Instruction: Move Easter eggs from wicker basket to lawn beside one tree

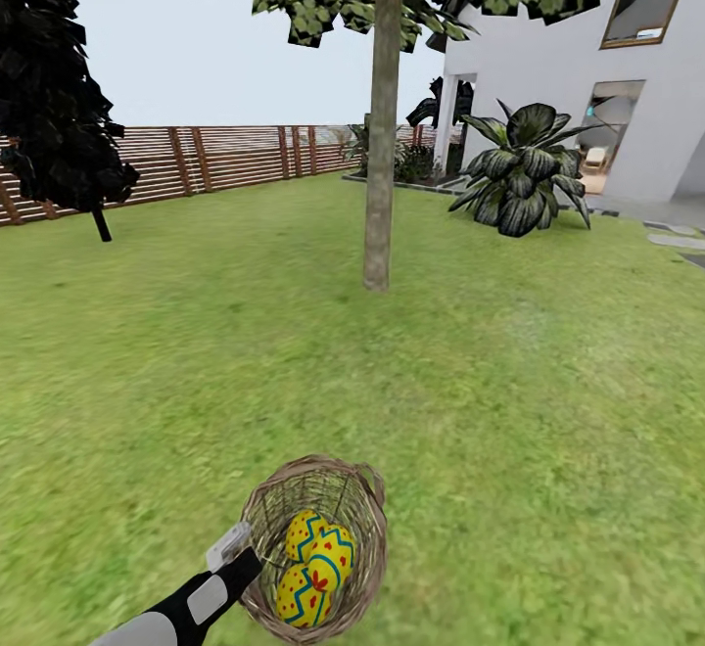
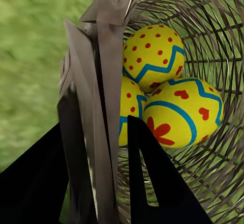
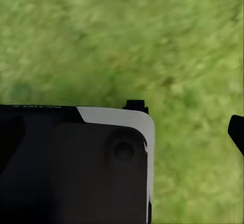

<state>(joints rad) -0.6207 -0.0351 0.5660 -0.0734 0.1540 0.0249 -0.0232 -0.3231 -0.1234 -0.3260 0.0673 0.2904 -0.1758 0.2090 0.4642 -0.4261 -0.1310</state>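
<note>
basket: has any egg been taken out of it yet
No, all three Easter eggs lie inside the wicker basket, and the left gripper has its fingers clamped on the basket's rim.

Dark conical tree [image 1: 54,88] left; striped broad-leaved plant [image 1: 524,171] right, near white house [image 1: 587,59].

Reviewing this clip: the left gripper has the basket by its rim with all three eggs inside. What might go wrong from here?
The left gripper pinches only the wicker basket rim, so the basket could tilt or slip. The three Easter eggs lie loosely stacked and might roll out short of the tree.
</note>
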